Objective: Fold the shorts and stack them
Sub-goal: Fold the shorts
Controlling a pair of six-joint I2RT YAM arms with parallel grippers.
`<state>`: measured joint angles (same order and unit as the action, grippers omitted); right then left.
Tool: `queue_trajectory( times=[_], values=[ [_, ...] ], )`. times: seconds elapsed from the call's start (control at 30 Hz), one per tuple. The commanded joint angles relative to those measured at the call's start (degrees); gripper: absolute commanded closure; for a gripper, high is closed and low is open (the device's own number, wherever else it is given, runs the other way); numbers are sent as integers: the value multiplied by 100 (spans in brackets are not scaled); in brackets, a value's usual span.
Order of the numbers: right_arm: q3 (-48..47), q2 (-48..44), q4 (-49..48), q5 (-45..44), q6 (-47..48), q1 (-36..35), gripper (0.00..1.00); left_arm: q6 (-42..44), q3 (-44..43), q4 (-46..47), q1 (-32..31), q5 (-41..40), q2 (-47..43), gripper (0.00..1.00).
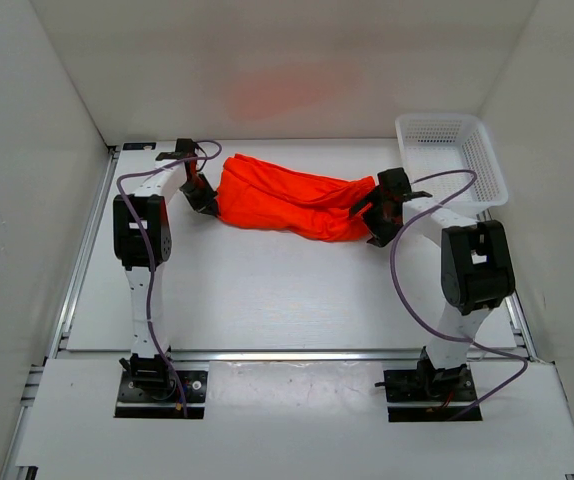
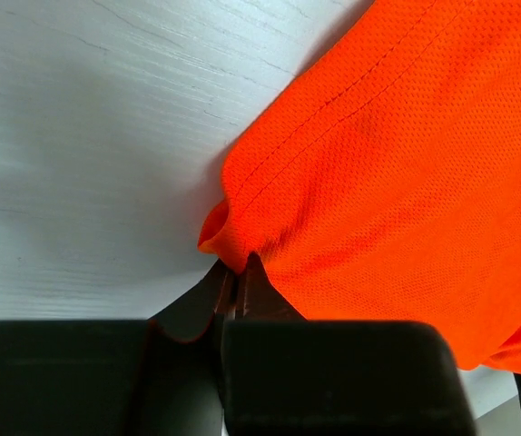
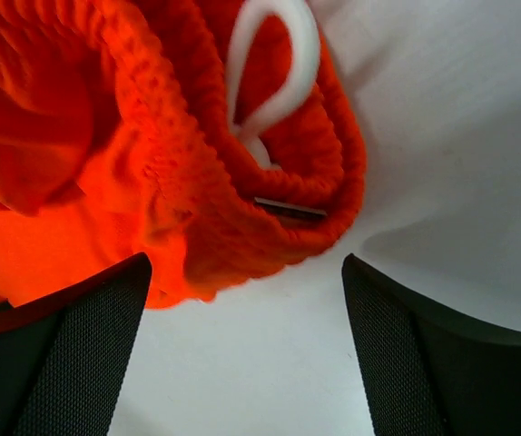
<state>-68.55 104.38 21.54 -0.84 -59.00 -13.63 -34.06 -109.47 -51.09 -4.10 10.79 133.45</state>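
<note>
The bright orange-red shorts [image 1: 287, 205] lie crumpled lengthwise across the far half of the table. At their left end my left gripper [image 1: 205, 200] is shut on the hem; in the left wrist view the black jaws pinch a fold of the stitched hem edge [image 2: 233, 250] of the shorts [image 2: 406, 182]. At the right end my right gripper [image 1: 379, 222] stands open over the gathered waistband [image 3: 242, 227]. The white drawstring [image 3: 274, 68] loops over the waistband.
A white mesh basket [image 1: 452, 160] stands at the back right corner, just behind the right arm. White walls enclose the table on three sides. Purple cables loop along both arms.
</note>
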Motion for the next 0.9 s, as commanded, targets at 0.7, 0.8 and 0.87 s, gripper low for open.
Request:
queue_trajectory(
  times=[0.7, 0.8, 0.87],
  values=[
    [-2458, 513, 472, -1366, 353, -360, 100, 119, -2222, -506, 1015, 520, -469, 90],
    [-3172, 575, 632, -1313, 713, -360, 100, 119, -2824, -876, 1270, 687, -538, 90],
    [-3243, 391, 694, -1244, 846, -360, 100, 172, -2721, -876, 1324, 889, -853, 90]
  ],
)
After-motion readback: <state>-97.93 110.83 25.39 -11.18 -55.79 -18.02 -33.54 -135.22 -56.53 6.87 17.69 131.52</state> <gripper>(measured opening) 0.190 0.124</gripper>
